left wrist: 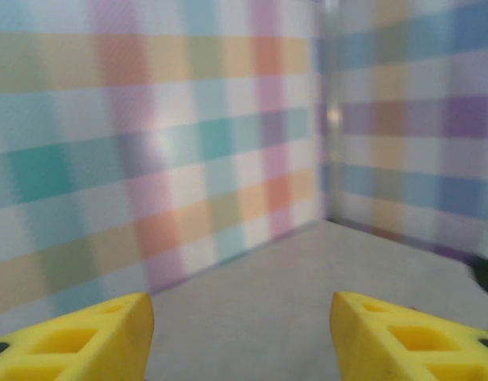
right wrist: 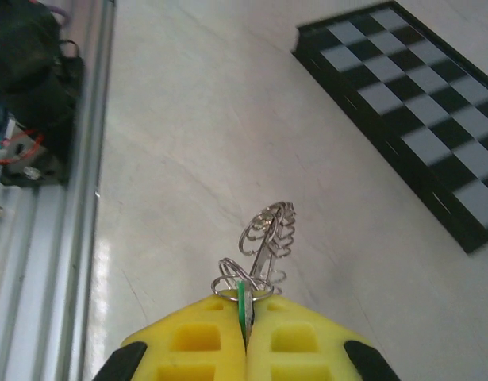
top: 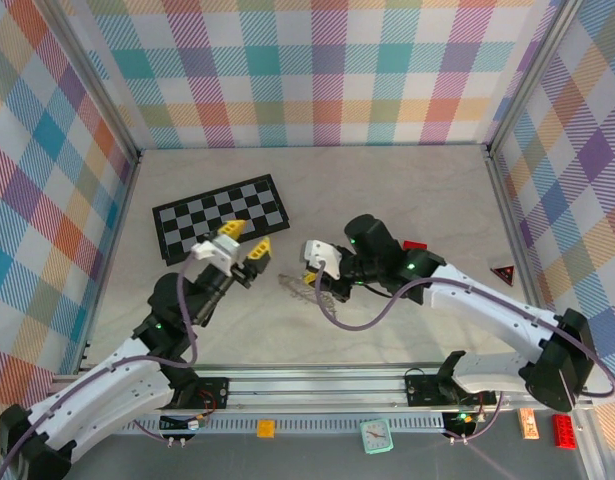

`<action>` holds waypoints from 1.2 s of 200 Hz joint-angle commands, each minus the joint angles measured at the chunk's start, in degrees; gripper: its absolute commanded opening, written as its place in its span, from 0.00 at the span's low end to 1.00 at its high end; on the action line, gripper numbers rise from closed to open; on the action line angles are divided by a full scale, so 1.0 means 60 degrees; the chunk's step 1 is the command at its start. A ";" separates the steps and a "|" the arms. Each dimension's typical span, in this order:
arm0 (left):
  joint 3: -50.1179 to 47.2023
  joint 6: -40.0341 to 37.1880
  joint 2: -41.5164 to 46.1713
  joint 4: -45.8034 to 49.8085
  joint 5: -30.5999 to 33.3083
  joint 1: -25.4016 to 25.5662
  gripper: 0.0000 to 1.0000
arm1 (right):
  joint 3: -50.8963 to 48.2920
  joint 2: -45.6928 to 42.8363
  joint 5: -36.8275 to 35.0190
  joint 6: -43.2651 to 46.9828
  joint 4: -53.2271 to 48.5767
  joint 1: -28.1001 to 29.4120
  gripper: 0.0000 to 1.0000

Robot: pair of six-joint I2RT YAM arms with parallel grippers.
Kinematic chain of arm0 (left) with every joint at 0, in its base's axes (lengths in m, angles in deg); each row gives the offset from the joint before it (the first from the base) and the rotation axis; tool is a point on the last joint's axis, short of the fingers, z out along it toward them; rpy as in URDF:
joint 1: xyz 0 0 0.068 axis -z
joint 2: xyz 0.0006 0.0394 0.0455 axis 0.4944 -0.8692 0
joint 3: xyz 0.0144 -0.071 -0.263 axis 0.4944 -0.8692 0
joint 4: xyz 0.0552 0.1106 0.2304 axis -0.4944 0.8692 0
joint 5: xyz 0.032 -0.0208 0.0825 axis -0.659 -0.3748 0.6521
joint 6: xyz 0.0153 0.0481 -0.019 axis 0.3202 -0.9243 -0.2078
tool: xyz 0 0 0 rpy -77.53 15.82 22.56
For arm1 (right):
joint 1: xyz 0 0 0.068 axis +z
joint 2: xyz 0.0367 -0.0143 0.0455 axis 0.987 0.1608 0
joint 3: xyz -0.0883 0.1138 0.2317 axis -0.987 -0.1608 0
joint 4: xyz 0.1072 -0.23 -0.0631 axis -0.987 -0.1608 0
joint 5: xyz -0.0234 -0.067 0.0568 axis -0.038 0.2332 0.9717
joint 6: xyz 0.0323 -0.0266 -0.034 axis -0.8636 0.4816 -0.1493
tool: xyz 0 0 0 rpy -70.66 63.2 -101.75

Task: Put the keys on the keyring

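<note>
The two arms rise from their bases on the near rail and both lean forward over the table (top: 387,190). The left arm (top: 127,375) angles up and to the right, its wrist lifted so that its camera looks level across the table toward the checked walls. The right arm (top: 487,305) reaches leftward, elbow low, with its wrist turned toward the middle of the table.

The black-and-white chessboard (top: 222,215) lies flat at the far left, just beyond the left gripper (top: 245,240). That gripper's yellow fingers (left wrist: 77,341) stand wide apart with nothing between them, released and touching nothing.

The right gripper (right wrist: 245,311) is clenched, its two yellow fingers pressed together. From its tips the keyring (right wrist: 269,238) juts forward above the bare tabletop, seen almost edge-on as a stack of silvery wavy loops; from above it shows faintly just left of that gripper (top: 313,272), between the two grippers. A thin green sliver, the green key (right wrist: 241,298), is pinched between the pads, its metal blade running up along the ring. Whether the pads also grip the ring's wire cannot be told.
</note>
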 commanded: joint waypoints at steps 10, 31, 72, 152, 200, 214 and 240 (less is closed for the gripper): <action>0.0749 0.0388 0.0526 0.1434 0.3275 -0.0095 0.63 | 0.0505 0.0768 0.1636 -0.0900 0.1659 0.0322 0.00; 0.1117 0.0500 0.0515 0.2262 0.3800 -0.0211 0.66 | 0.0335 0.1486 0.2365 -0.1743 0.3119 0.0329 0.00; 0.1277 0.0917 0.0303 0.2870 0.3905 -0.0563 0.70 | 0.0433 0.2965 0.2132 -0.2131 0.3497 -0.0123 0.00; 0.1059 0.1705 -0.0598 0.3000 0.3453 -0.1139 0.74 | 0.0845 0.4361 -0.0948 0.0797 0.0878 -0.1377 0.00; 0.0468 0.2437 -0.1012 0.2759 0.3552 -0.1715 0.74 | 0.0612 0.4464 -0.3007 0.2043 0.0043 -0.1385 0.02; 0.0330 0.2524 -0.1200 0.2677 0.3545 -0.1878 0.75 | 0.0538 0.4418 -0.3349 0.2205 0.0009 -0.1378 0.06; 0.0115 0.2528 -0.1581 0.2522 0.3594 -0.2133 0.76 | 0.0458 0.4512 -0.4109 0.2513 -0.0189 -0.1378 0.10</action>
